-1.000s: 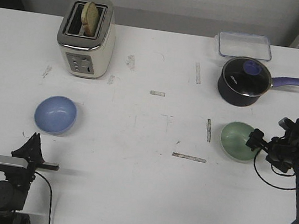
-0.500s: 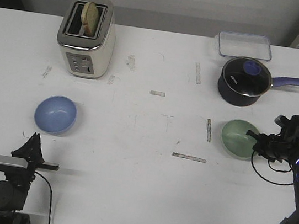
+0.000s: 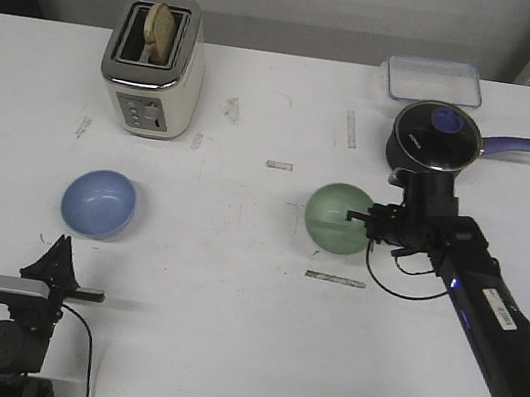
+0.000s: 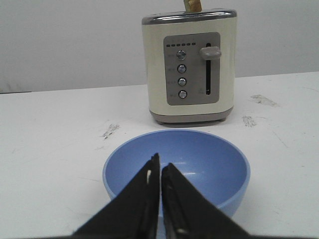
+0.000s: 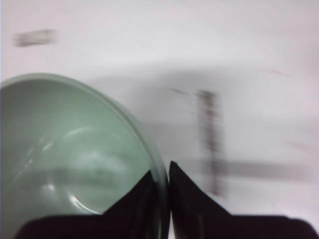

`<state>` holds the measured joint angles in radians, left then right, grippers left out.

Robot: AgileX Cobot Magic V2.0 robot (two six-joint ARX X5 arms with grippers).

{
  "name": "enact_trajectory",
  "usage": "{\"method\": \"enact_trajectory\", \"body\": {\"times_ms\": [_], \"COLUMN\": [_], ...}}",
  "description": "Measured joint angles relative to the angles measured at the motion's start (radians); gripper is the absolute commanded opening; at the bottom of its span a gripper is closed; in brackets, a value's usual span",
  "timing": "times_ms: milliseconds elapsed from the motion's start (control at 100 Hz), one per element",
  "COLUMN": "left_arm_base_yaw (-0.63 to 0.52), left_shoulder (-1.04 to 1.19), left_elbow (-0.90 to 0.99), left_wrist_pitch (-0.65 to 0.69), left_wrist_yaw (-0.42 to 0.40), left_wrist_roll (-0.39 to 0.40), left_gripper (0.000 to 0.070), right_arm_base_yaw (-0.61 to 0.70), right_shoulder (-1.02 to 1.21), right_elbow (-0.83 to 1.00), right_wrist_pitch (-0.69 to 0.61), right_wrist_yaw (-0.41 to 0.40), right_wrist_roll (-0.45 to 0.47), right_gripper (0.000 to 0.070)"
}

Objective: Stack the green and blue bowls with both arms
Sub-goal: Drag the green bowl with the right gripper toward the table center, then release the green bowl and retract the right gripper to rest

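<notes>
The pale green bowl (image 3: 331, 218) hangs tilted near the middle of the table, held by its right rim. My right gripper (image 3: 356, 216) is shut on that rim. The right wrist view shows one finger inside and one outside the green bowl (image 5: 65, 149), with the gripper (image 5: 162, 175) pinching it. The light blue bowl (image 3: 98, 203) sits upright on the table at the left. My left gripper (image 3: 63, 243) is shut and empty just in front of it. In the left wrist view the closed gripper (image 4: 159, 167) points at the blue bowl (image 4: 209, 159) without touching it.
A cream toaster (image 3: 152, 64) holding a slice of bread stands at the back left, behind the blue bowl (image 4: 189, 69). A dark blue saucepan (image 3: 435, 143) with a glass lid and a clear lidded box (image 3: 433, 81) stand at the back right. Grey tape marks (image 3: 335, 278) lie on the white table.
My right arm has swung left with the green bowl in its grip, from the right side to near the table's middle. The left arm and blue bowl have not moved.
</notes>
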<state>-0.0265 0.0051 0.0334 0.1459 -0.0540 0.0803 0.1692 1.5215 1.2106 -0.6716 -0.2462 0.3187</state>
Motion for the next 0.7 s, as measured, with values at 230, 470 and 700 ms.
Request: {"method": "enact_trajectory", "body": {"times_ms": [230,470,700], "left_arm_base_yaw": [0.0,0.0,0.0], "left_shoulder": [0.0,0.0,0.0], "left_elbow": [0.0,0.0,0.0], "left_wrist_pitch": [0.0,0.0,0.0], "left_wrist_yaw": [0.0,0.0,0.0], "left_wrist_roll": [0.0,0.0,0.0], "left_gripper": [0.0002,0.0002,0.0002], "right_arm_base_yaw": [0.211,0.306,0.303], "right_shoulder": [0.057,0.148,0.155], "right_elbow": [0.0,0.0,0.0], "right_wrist_pitch": [0.086,0.114,0.132], "right_wrist_yaw": [0.011,0.039,0.063], "right_wrist_roll": [0.113,0.163,0.169], "right_gripper": [0.0,0.0,0.0336]}}
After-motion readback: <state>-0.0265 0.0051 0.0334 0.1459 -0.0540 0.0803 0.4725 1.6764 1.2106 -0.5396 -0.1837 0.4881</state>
